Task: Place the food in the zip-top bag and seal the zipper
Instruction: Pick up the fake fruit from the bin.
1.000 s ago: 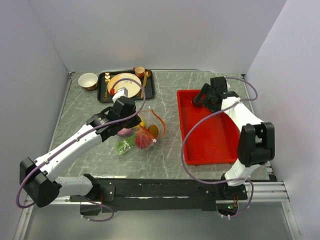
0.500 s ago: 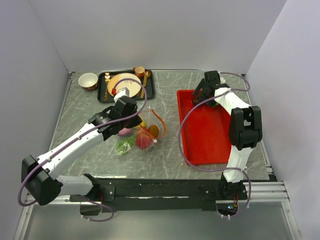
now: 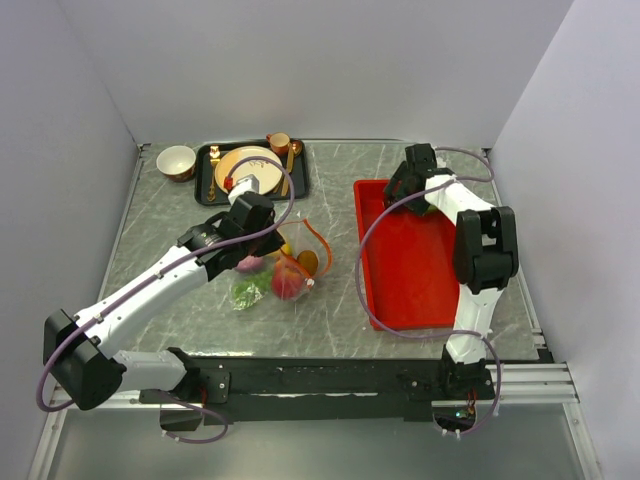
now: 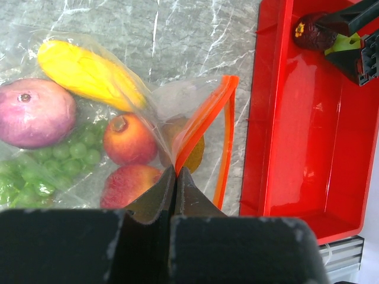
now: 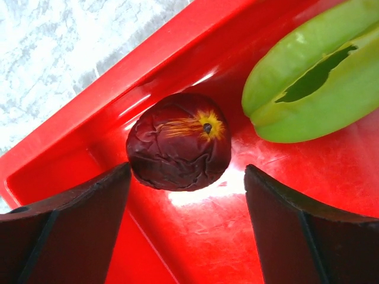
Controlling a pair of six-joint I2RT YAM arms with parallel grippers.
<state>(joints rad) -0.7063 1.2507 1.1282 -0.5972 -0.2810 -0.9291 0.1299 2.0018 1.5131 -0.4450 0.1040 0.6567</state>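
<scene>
The clear zip-top bag (image 3: 283,262) lies on the table left of the red tray (image 3: 420,290). In the left wrist view it holds a yellow oblong fruit (image 4: 89,74), a pink-purple round piece (image 4: 32,112), green grapes (image 4: 53,160), two red round fruits (image 4: 127,139) and a brownish-orange piece (image 4: 195,151). My left gripper (image 4: 174,171) is shut on the orange-red zipper (image 4: 204,118), holding one lip up with the mouth open. My right gripper (image 5: 188,171) is open, its jaws either side of a dark purple fruit (image 5: 177,142) in the tray's far left corner, beside a green fruit (image 5: 314,89).
A black tray (image 3: 300,185) at the back left carries a cream plate (image 3: 245,168), a small cup (image 3: 279,142) and a gold spoon. A cream bowl (image 3: 176,160) stands left of it. White walls close in the table on three sides.
My right gripper has moved down at the tray's far left corner, and the right arm has moved with it. The left arm and the bag have stayed still.
</scene>
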